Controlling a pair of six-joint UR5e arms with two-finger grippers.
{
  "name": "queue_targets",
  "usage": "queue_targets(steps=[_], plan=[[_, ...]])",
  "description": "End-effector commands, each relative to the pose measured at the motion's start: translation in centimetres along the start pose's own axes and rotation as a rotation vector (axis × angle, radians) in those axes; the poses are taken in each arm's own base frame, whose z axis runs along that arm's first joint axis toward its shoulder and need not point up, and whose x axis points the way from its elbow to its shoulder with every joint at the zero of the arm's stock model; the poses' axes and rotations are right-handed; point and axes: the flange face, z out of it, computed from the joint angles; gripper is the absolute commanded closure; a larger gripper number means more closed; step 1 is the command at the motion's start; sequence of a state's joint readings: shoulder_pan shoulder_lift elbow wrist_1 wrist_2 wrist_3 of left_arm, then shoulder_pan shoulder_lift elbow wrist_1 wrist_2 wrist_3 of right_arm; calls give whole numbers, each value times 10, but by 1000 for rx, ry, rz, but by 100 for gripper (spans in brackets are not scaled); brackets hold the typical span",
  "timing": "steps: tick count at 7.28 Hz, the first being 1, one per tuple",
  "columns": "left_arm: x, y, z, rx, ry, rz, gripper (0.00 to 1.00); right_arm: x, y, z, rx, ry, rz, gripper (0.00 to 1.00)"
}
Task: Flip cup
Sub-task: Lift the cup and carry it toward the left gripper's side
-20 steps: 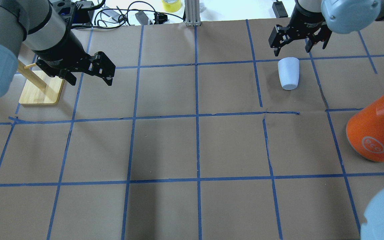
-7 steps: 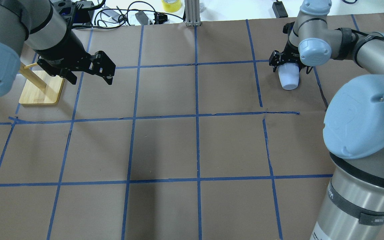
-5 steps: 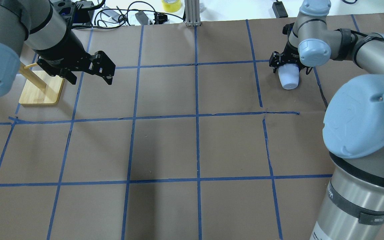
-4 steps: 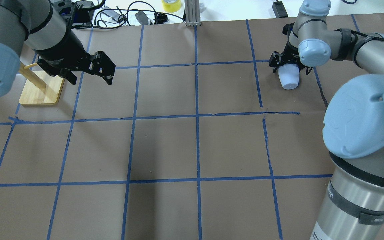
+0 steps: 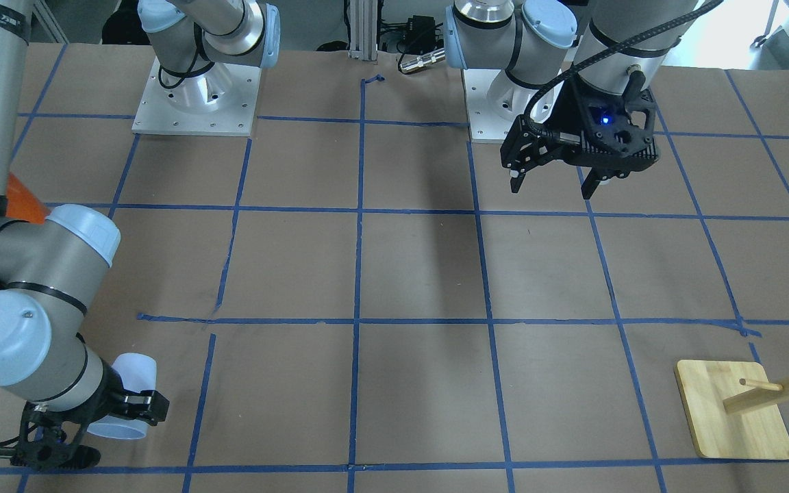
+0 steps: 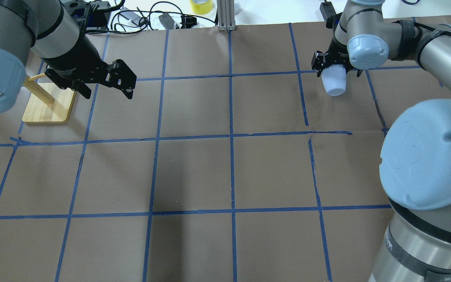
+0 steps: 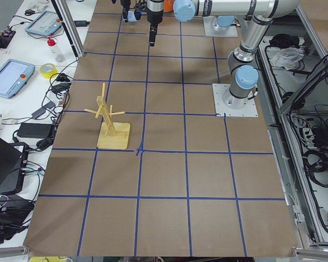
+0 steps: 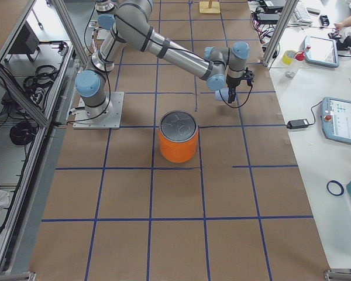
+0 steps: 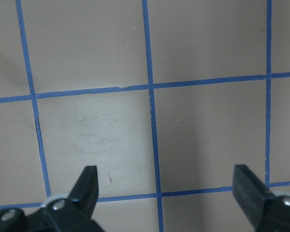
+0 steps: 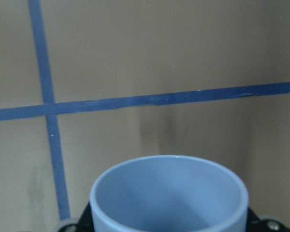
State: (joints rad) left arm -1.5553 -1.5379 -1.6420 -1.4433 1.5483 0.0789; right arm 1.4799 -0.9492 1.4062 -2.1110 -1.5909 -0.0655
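Note:
The pale blue-white cup [image 6: 333,83] is in my right gripper [image 6: 334,71], which is shut on it near the rim at the far right of the table. The cup is tilted, base toward the robot, and seems a little off the paper. It also shows in the front-facing view [image 5: 131,383], held by the right gripper [image 5: 96,426]. The right wrist view looks into the cup's open mouth [image 10: 169,193]. My left gripper [image 6: 107,91] is open and empty above the far left of the table, and it shows open in the front-facing view [image 5: 550,188] and the left wrist view [image 9: 166,181].
A wooden peg stand [image 6: 49,103] stands on its base just left of my left gripper. A large orange can [image 8: 178,137] with a silver top stands on the right side, hidden behind my right arm in the overhead view. Cables and a tape roll [image 6: 201,6] lie beyond the far edge.
My right gripper came down over the lying cup and shut on it. In the last half second it has carried the cup a little away from the robot and leftward. The left arm is still.

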Motion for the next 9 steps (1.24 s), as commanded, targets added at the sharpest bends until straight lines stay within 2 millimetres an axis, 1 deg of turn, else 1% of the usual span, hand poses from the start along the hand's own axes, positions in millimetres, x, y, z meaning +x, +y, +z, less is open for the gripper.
queue_targets(steps=[1,2,3,4,5,6,7,8,9], plan=[[-1,-1,-1,4,0,-2,0,-91,17,-32,52,-5,-229,100],[-1,-2,-3,9,0,-2,0,-143,28,-38,101,-6,-347,100],[-1,-3,-3,11,-1,-2,0,-189,39,-44,167,-12,-419,97],[-2,-2,-2,7,-2,-2,0,-214,48,-43,173,-23,-508,98],[-2,-3,-2,6,-2,-2,0,-237,58,-41,182,-13,-719,98],[-2,-3,-3,9,0,-2,0,-265,72,-34,175,-9,-883,98],[-2,-3,-3,9,-1,-3,0,-298,89,-28,178,-12,-1010,98],[-2,-2,-2,7,-2,-2,0,-337,108,-16,211,-8,-1139,96],[-3,-3,-3,11,-1,-3,0,-366,124,-14,260,9,-1279,90]])
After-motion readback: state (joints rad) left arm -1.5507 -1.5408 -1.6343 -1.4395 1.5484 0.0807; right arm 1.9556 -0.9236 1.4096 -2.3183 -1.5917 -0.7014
